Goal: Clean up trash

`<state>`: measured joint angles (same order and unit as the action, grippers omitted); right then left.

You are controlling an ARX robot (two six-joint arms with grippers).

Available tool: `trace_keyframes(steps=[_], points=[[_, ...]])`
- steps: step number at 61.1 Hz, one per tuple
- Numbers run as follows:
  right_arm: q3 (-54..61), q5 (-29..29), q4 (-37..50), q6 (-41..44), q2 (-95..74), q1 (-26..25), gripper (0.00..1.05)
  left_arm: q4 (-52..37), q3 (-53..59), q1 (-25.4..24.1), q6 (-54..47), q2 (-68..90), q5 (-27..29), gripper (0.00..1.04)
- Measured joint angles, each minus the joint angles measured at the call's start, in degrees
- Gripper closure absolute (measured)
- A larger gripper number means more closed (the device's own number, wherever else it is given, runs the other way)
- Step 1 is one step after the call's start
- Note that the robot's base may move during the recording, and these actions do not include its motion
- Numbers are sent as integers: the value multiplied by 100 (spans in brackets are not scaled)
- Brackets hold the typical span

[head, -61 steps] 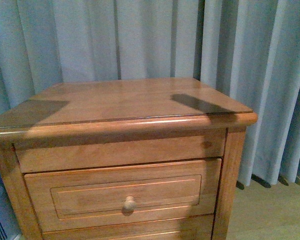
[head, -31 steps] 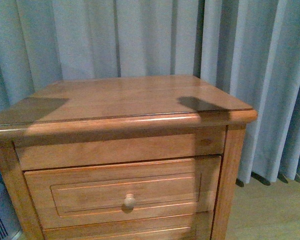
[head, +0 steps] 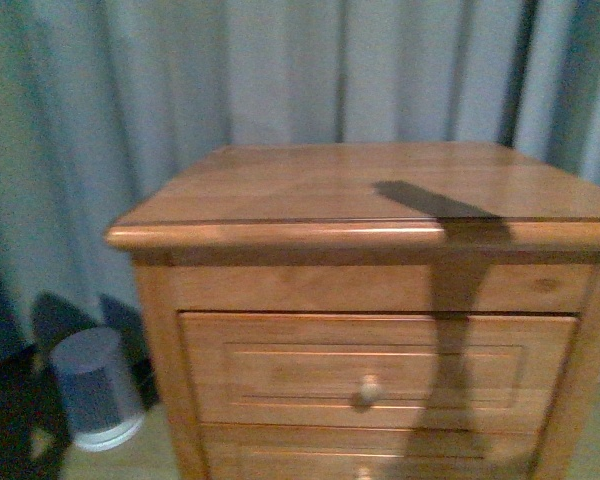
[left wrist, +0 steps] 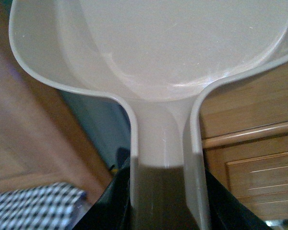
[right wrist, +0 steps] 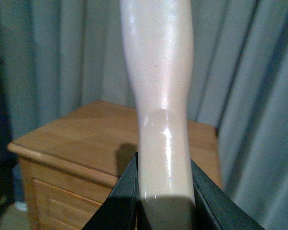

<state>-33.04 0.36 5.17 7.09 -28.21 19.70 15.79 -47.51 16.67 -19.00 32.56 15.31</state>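
No trash shows in any view. In the left wrist view my left gripper (left wrist: 165, 201) is shut on the stem of a pale grey dustpan (left wrist: 168, 52), whose empty scoop fills the upper frame. In the right wrist view my right gripper (right wrist: 164, 191) is shut on a glossy cream brush handle (right wrist: 158, 72) that rises up through the frame; its bristles are out of view. Neither arm appears in the front view, only an arm-like shadow across the nightstand top (head: 430, 205).
A wooden nightstand (head: 380, 330) with knobbed drawers stands before grey-blue curtains (head: 180, 90). A white ribbed cylindrical appliance (head: 95, 390) sits on the floor at its left. A checked cloth (left wrist: 33, 206) lies low in the left wrist view.
The front view has swung left: the nightstand now sits further right in frame, and the white appliance on the floor has come fully into view. The shadow on the top has shifted.
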Motion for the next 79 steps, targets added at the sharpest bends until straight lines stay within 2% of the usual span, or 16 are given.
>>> trace_keyframes(steps=[79], points=[[26,-15,0,4,-26,24,84,-2,9,-7,0,-24,15,79]])
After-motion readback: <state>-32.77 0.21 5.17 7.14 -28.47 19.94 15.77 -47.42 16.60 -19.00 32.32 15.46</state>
